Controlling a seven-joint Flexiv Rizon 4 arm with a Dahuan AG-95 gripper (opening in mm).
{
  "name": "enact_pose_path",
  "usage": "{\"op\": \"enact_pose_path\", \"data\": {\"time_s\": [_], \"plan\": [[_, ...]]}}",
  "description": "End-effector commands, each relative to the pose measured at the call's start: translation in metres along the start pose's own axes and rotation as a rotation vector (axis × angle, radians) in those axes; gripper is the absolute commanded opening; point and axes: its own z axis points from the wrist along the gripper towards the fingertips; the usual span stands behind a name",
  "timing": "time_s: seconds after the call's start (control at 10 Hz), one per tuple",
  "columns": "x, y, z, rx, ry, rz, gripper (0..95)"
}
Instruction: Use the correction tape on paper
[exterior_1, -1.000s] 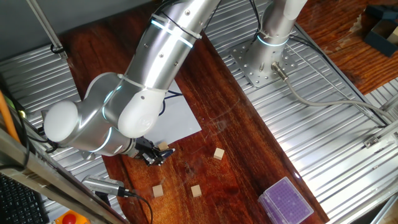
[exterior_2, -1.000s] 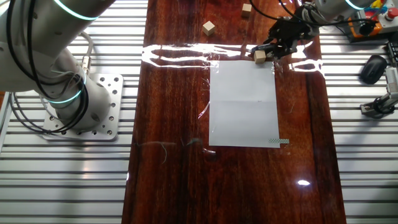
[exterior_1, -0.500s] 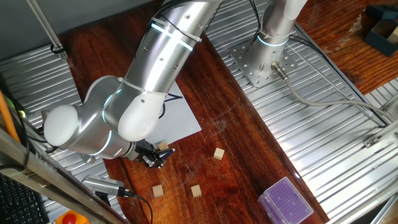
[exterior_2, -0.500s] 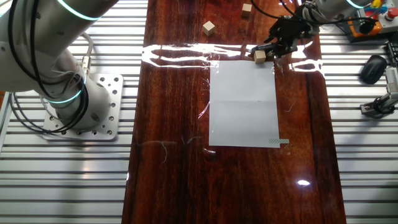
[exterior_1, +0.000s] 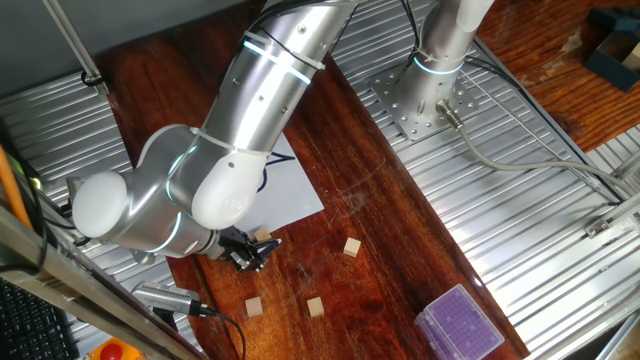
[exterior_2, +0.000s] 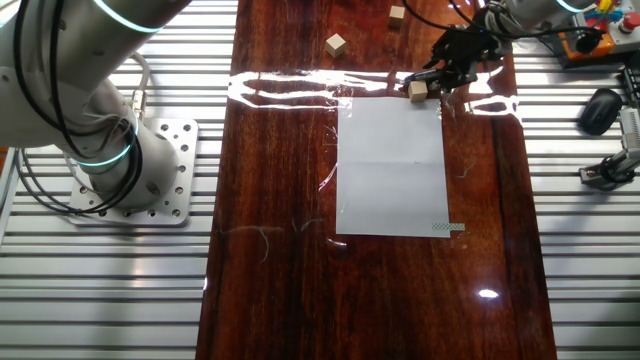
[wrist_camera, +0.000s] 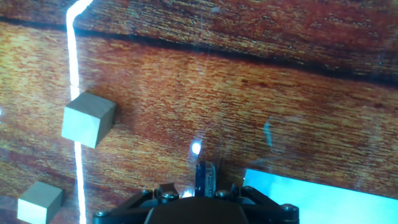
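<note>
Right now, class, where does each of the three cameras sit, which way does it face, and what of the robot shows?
One fixed view: high beyond the table's end, looking down past the arm's elbow toward its base.
The other fixed view: high, opposite end, looking down on the paper; base left, gripper top.
Hand view: on the hand, facing the table; only the gripper's front shows.
Both fixed views share the paper and gripper.
</note>
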Motion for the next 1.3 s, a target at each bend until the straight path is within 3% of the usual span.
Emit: {"op": "enact_pose_path", "data": {"time_s": [0.1, 0.5, 0.6, 1.1, 1.2, 1.3], "plan": [[-0.0007, 0.0005, 0.0003, 0.002, -0.001, -0.003, 38.0], [-0.0011, 0.0007, 0.0003, 0.011, 0.002, -0.009, 38.0], [-0.0012, 0.0006, 0.0003, 0.028, 0.008, -0.013, 38.0], [0.0003, -0.0016, 0.0002, 0.051, 0.031, -0.022, 38.0], [0.0000, -0.0023, 0.0011, 0.053, 0.029, -0.020, 0.0], [-0.0008, -0.0029, 0.0026, 0.054, 0.028, -0.021, 0.0]]}}
